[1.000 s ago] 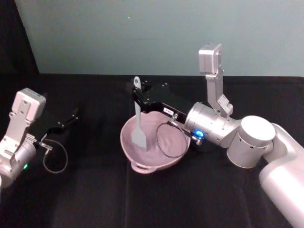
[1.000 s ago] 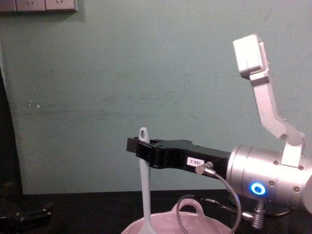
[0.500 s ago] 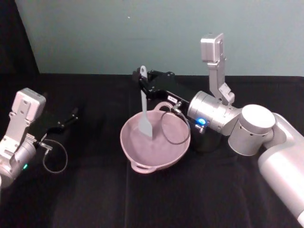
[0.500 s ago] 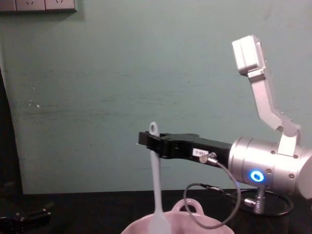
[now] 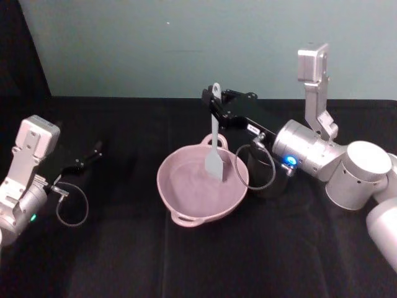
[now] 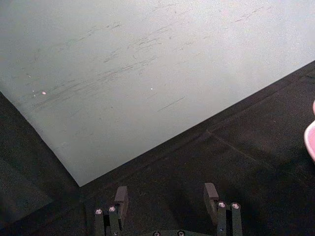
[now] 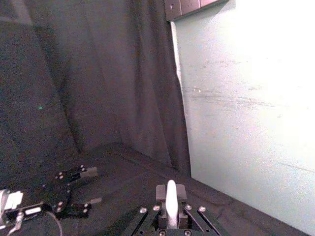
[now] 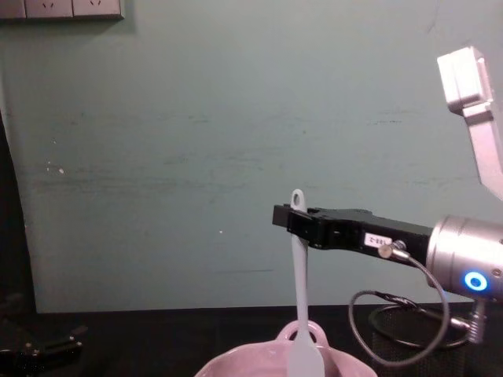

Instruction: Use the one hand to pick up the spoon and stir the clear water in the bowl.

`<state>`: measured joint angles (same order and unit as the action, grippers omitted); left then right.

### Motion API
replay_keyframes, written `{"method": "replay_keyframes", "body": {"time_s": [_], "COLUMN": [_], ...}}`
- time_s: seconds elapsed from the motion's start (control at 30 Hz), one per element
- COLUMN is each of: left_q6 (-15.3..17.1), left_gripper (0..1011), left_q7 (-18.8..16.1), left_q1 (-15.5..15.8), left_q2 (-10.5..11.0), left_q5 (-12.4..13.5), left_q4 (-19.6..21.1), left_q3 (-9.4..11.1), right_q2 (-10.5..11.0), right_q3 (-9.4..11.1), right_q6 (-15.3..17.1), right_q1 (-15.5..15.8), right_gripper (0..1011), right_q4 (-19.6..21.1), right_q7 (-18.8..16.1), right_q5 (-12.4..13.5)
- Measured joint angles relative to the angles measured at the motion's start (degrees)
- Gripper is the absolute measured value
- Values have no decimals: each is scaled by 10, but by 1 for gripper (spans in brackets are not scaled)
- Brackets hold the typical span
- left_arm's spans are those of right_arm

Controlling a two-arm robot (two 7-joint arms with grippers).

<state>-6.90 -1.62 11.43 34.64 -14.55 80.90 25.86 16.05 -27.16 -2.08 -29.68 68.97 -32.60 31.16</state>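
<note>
Right claw [image 5: 216, 107], slim, flat and black with a small white label, on a silver cylindrical arm with a blue glowing ring, reaching in from the right above the black cloth-covered counter [image 5: 205, 267]. Fingers clenched on the upper handle of a long white spatula-like spoon [image 5: 214, 139], just below the hole at its end; in the right wrist view, a white stem pinched tight between the two pads. Spoon upright, handle end uppermost, flat pale rounded-rectangular blade hanging down over the far right part of a pale pink glossy bowl [image 5: 169, 183], close to the small loop handle [image 8: 318, 333] on the far rim. Contact between blade and bowl floor not discernible; clear water too faint against the pink to make out. Bowl at the middle of the counter, a second loop handle on the rim toward the robot. Black wire-mesh cylindrical cup [image 8: 391, 334] just beside the bowl on its right, under the right arm. Left claw [image 5: 97, 149], black, parked low at the left of the counter, well apart from the bowl; fingers spread apart in the left wrist view, grasping nothing.
</note>
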Motion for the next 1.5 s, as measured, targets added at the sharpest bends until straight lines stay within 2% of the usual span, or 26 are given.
{"method": "replay_keyframes", "body": {"time_s": [0.33, 0.53, 0.63, 0.87, 1.0, 1.27, 1.5], "left_q6": [0, 0, 0, 0, 0, 0, 0], "left_gripper": [1011, 1011, 1011, 1011, 1011, 1011, 1011], "left_q7": [0, 0, 0, 0, 0, 0, 0], "left_q1": [0, 0, 0, 0, 0, 0, 0], "left_q2": [0, 0, 0, 0, 0, 0, 0], "left_q5": [0, 0, 0, 0, 0, 0, 0], "left_q4": [0, 0, 0, 0, 0, 0, 0], "left_q3": [0, 0, 0, 0, 0, 0, 0], "right_q2": [18, 14, 5, -22, -34, -49, -47], "right_q3": [2, -6, -15, -36, -40, -36, -24], "right_q6": [5, 4, 3, -1, -5, -11, -12], "right_q1": [36, 46, 44, 25, 11, -21, -38], "right_gripper": [118, 118, 118, 118, 118, 118, 118], "right_q4": [46, 57, 54, 26, 6, -34, -55], "right_q7": [2, 2, -2, -9, -11, -11, -7], "right_q5": [6, 11, 12, 8, 6, 3, -1]}}
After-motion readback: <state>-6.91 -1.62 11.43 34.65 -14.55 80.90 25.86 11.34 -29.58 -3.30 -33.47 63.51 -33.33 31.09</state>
